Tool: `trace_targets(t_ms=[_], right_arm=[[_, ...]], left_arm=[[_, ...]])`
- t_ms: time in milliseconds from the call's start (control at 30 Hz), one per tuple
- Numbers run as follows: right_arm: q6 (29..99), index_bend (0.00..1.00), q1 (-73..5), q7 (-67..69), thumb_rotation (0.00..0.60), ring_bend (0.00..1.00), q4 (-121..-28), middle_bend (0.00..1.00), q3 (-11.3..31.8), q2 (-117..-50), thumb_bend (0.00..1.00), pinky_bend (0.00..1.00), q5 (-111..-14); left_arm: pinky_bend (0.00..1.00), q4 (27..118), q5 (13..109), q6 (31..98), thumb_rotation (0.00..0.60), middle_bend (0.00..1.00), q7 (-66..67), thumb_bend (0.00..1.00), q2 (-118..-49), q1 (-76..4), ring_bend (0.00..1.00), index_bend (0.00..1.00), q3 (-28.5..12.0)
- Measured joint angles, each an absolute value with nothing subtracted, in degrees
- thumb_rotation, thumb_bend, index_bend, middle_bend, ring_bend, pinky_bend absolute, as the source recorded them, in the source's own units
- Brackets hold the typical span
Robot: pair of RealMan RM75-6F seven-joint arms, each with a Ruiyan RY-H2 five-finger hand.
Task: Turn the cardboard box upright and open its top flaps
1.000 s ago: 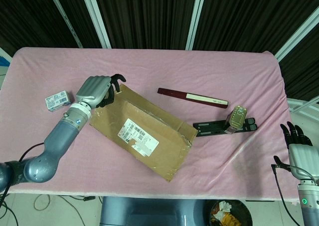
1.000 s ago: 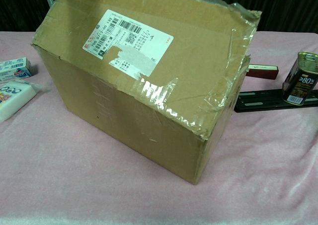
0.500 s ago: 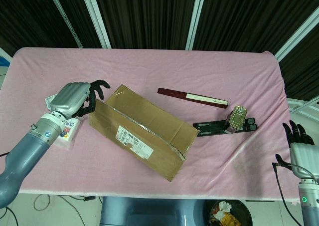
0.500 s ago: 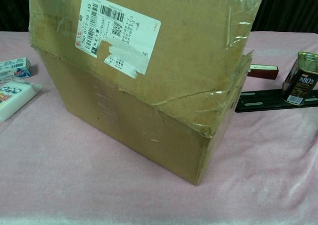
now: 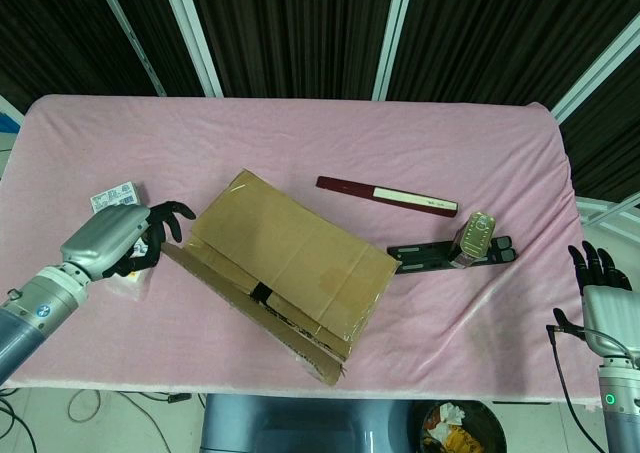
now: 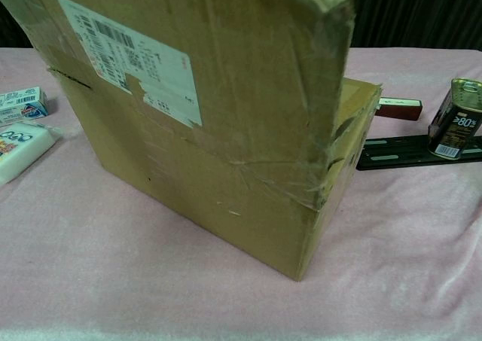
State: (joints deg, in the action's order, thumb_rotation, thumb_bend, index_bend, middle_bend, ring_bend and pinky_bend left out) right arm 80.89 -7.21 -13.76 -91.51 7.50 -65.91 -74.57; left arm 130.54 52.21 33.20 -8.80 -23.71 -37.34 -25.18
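Cardboard box (image 5: 290,263) mid-counter, long labelled flap now swung up and outward on the near side.

Label no longer facing up in head view; in chest view flap (image 6: 196,77) standing steeply, label (image 6: 128,62) tilted toward camera, unlike the flatter lid half a second ago. Left hand (image 5: 115,238) pulled back left of box, at the raised flap's left end, fingers (image 5: 165,218) loosely curled, holding nothing, hovering over white packet (image 6: 19,149). Right hand (image 5: 600,293) unchanged at far right counter (image 5: 300,143) edge, fingers up and spread, empty. Small box (image 5: 112,195), dark red strip (image 5: 385,195), tin (image 5: 476,235) on black bracket (image 5: 430,258) all where they were.
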Motion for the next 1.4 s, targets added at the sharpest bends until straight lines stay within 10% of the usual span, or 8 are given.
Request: trace_targets(t_ms=[200,600,867,1400], right_arm=[[80.9,0.00,-7.2,-14.2,0.600,0.00,-91.4,0.00,7.6,-66.1,0.30,0.23,-74.1],[81.6,0.00,-7.0,-15.0,0.600,0.00,-92.1,0.00,7.5,-66.1,0.30,0.23,-74.4],[82.6,0.00,-7.3,-16.1,0.600,0.00,-93.8,0.00,7.8,-65.9,0.29,0.23,-75.4],[78.4,0.00,-14.6,-25.3,0.600,0.00,-116.3,0.00,11.0,-65.7,0.23,0.23,-76.6]], left_arm=[[0.47,131.9,67.0,34.5,0.600,0.39,-19.1,0.86,-18.6,-29.6,0.41,0.22,-25.4],[0.27,127.6,87.9,48.5,0.600,0.26,-36.2,0.31,-14.6,-17.0,0.18,0.15,-19.0],[0.07,120.4,89.4,64.7,0.600,0.09,-28.3,0.27,-24.6,-9.8,0.02,0.03,-13.7],[0.05,92.6,84.8,90.6,0.600,0.04,-7.3,0.26,-59.7,-0.7,0.00,0.00,-9.2]])
